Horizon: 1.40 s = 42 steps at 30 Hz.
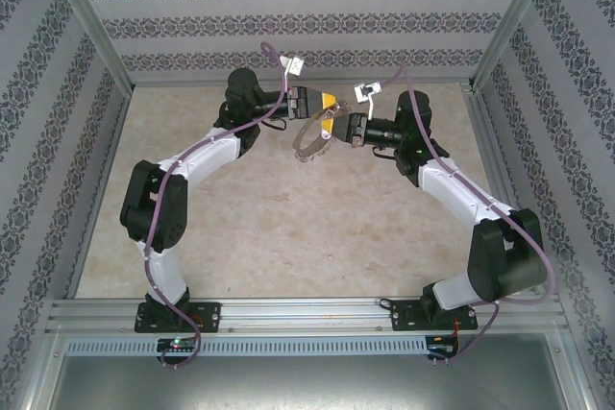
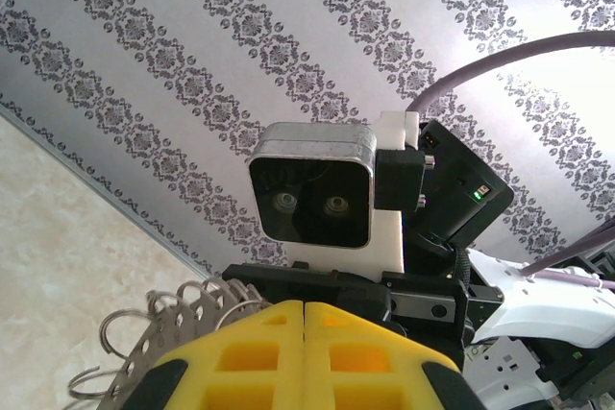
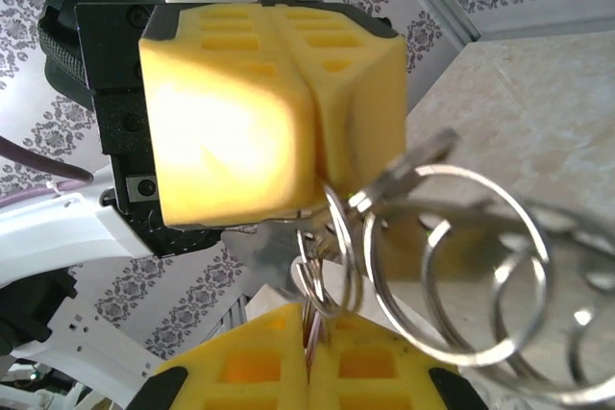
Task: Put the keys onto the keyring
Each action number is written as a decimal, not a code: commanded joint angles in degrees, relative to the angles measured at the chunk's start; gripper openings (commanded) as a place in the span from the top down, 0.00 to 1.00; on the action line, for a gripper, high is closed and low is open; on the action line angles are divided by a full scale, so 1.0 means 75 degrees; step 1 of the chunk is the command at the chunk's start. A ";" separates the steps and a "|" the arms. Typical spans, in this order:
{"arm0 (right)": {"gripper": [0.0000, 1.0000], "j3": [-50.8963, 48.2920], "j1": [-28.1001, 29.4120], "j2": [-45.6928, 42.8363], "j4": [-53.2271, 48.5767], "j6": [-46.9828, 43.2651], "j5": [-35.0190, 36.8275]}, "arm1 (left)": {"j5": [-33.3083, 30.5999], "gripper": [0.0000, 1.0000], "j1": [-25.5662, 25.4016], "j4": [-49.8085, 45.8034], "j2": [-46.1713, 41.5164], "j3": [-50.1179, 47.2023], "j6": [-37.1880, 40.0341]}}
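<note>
From above, the left gripper (image 1: 325, 103) and the right gripper (image 1: 338, 130) meet tip to tip over the far part of the table (image 1: 288, 228). The keyring (image 1: 309, 148) hangs just below and between them as a thin hoop, but this view is too small to show how the jaws stand. The wrist cameras fill that in. In the left wrist view, the left gripper (image 2: 305, 357) has its yellow fingers (image 2: 240, 362) pressed flush along one seam. The keyring (image 2: 178, 319) curves away to the left of those fingers, its band fringed with wire loops. The right arm's camera housing (image 2: 312, 187) faces back just beyond the fingertips. Whether the band is pinched in that seam cannot be told here. In the right wrist view, the right gripper (image 3: 307, 362) is also fully closed, and a small wire loop of the keyring (image 3: 461, 266) runs down into the seam between its fingertips, so it has hold of the ring there. The left gripper (image 3: 298, 141) sits directly above, closed, with loops touching its tips. The rest of the hoop fans out to the right of both hands. A flat silvery piece (image 3: 418, 153) juts up just right of the left fingers. Whether it is a key cannot be told.
</note>
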 commanded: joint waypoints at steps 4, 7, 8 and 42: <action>1.00 0.0588 0.0368 0.0241 0.0282 -0.0275 -0.1007 | -0.0132 1.00 -0.0083 0.0567 0.0053 -0.0092 -0.0132; 0.75 0.0370 0.0168 0.0030 0.0336 -0.0205 -0.0923 | -0.0120 1.00 -0.0094 0.0578 0.0047 -0.0099 -0.0120; 0.65 0.0258 0.0052 -0.0103 0.0349 -0.0177 -0.0899 | -0.0122 1.00 -0.0090 0.0584 0.0037 -0.0084 -0.0119; 0.61 -0.0269 -0.0624 -0.0370 0.0862 -0.0004 -0.0254 | -0.0133 1.00 -0.0083 0.0953 0.0154 0.0081 -0.0494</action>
